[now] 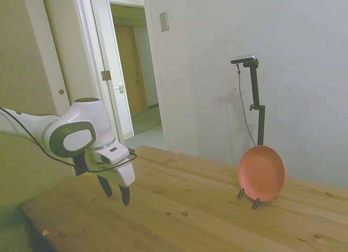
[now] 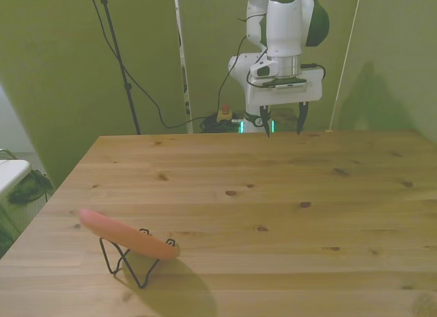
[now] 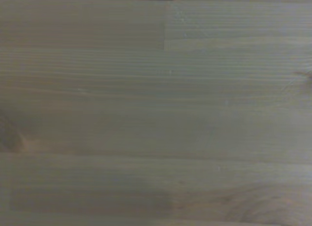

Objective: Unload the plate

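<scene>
Plate (image 2: 126,235) leans on edge in the black wire stand (image 2: 130,259) near the table's (image 2: 273,194) front-left corner in the front view, well apart from the gripper (image 2: 281,122), which hangs empty over the far edge, fingers spread. No readable writing shows anywhere.

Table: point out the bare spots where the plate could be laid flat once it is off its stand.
Nearly the whole wooden table is bare: the wide stretch between the open gripper at the far edge and the plate leaning in its wire stand. Only that near corner at the front view's left is occupied.
</scene>
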You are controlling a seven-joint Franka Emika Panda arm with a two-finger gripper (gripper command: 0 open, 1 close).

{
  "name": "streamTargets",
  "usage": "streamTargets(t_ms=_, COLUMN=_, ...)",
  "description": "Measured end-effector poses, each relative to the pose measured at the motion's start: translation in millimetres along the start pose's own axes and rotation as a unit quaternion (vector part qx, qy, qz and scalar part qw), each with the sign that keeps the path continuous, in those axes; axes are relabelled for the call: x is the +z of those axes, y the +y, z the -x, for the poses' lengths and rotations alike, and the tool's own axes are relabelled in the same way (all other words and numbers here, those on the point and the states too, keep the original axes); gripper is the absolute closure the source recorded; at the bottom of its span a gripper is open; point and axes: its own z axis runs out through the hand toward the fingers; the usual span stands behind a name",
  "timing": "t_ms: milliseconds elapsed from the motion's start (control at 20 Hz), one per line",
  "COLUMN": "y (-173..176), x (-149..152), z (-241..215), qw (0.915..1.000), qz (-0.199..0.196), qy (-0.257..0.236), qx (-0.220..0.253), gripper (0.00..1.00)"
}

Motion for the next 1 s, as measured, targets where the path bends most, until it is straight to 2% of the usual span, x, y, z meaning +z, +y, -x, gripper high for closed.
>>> streamTargets(t_ms=100, y=1, x=0, z=-1, qw=1.0000, qz=0.000, qy=0.000, qx=0.002, gripper=0.00)
streamTargets(t_ms=200, y=9, x=-11, z=-22, qw=0.9993, qz=-0.005, qy=0.030, qx=0.020, gripper=0.00)
streamTargets(t_ms=350, y=32, x=-40, z=-78, qw=0.9943, qz=-0.023, qy=0.083, qx=0.064, gripper=0.00)
streamTargets(t_ms=550, y=47, x=-70, z=-157, qw=0.9833, qz=-0.043, qy=0.138, qx=0.110, gripper=0.00)
streamTargets(t_ms=750, y=50, x=-92, z=-232, qw=0.9746, qz=-0.051, qy=0.164, qx=0.144, gripper=0.00)
streamTargets(t_ms=900, y=36, x=-102, z=-244, qw=0.9787, qz=-0.049, qy=0.140, qx=0.141, gripper=0.00)
streamTargets(t_ms=1000, y=42, x=-106, z=-248, qw=0.9834, qz=-0.024, qy=0.132, qx=0.122, gripper=0.00)
